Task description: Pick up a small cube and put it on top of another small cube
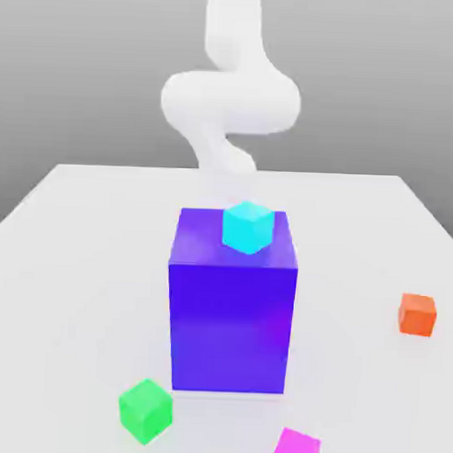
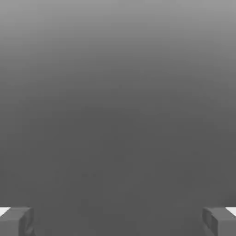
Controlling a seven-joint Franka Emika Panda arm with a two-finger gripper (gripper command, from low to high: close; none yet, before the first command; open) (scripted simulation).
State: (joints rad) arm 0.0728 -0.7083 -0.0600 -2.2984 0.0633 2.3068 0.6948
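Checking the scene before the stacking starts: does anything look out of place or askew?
Only one oddity: the cyan cube sits on top of the big blue block, rotated against the block's edges. The green cube, pink cube and orange cube lie apart on the table, none stacked or damaged.

gripper [image 2: 118,222]: two grey blocky fingertips [image 2: 16,222] at the frame's opposite lower corners, spread wide apart | between them: nothing held | background: plain grey surface, lighter at one edge, darker toward the fingertips
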